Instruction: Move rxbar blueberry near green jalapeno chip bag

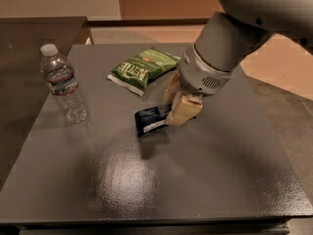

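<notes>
Above the middle of the worktop, the tool grips one end of the rxbar blueberry, holding it off the surface, near the green jalapeno chip bag.

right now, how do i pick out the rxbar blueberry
On the grey table, near its middle, the gripper holds the rxbar blueberry by one end. It is small, flat and dark, unlike the green jalapeno chip bag or the clear bottle.

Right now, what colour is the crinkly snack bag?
Green bag, camera view; gripper grips dark bar nearby.
</notes>
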`<state>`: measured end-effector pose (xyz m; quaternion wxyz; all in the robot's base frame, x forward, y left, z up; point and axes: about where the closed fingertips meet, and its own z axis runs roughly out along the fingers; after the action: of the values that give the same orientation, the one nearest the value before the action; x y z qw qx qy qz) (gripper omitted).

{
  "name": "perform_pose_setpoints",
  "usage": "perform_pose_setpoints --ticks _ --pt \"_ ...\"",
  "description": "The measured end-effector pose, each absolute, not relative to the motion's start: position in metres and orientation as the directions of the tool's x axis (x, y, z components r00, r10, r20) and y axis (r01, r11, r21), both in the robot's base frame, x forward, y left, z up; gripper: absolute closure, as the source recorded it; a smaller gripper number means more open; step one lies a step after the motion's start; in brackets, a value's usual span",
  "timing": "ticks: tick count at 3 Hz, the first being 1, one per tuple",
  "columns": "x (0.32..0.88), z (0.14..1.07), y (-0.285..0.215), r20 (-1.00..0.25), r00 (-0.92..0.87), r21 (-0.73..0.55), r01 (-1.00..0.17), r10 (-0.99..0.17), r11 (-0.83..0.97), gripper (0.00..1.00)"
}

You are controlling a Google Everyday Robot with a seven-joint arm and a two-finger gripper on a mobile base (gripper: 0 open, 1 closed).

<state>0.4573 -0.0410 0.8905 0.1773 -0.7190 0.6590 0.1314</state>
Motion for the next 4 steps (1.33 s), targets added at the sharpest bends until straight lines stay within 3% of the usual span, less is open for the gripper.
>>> perform_pose_setpoints --ticks 3,4 --pt "0.548 0.894 -0.027 -0.458 -0.05 -0.104 -0.989 -0.888 0.109 1.0" --pt "0.57 0.886 -0.03 -0.454 -0.085 -0.115 -0.982 -0.887 0.153 0.84"
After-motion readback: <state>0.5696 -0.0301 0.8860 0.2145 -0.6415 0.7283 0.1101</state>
